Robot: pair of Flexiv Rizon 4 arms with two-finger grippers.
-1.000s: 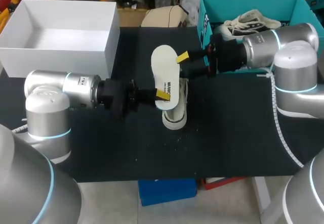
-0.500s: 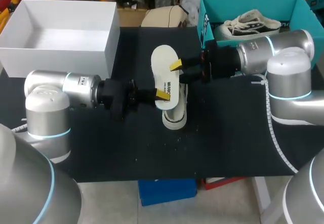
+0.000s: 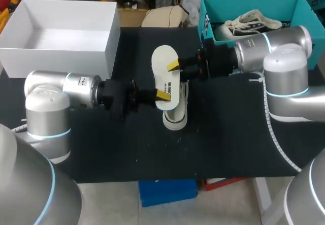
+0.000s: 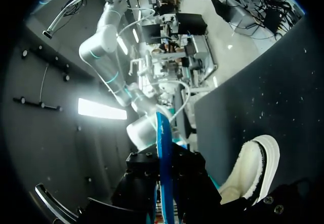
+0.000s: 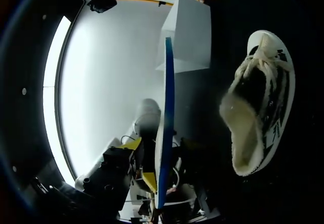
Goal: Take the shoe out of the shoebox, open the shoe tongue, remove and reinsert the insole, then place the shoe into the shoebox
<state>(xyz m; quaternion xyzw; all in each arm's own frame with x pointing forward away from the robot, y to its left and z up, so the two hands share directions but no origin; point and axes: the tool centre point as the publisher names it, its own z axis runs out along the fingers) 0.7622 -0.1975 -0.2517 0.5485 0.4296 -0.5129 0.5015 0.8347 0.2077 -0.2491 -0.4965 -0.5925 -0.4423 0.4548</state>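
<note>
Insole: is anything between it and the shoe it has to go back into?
Only a finger of the right pincer. The insole, shut in the left pincer, hangs over the shoe on the table, with a gap between them. The right pincer is at the insole's right edge, one finger over it and one under it.

table (image 3: 228,133): black top, arms' bases at its near corners | far left corner: white box (image 3: 56,57), open, upright | far right corner: teal box (image 3: 205,24), open, upright | middle: pale shoe (image 3: 175,116) on its sole, heel toward the near edge, well apart from both boxes | near edge: few white specks (image 3: 136,159)
</note>
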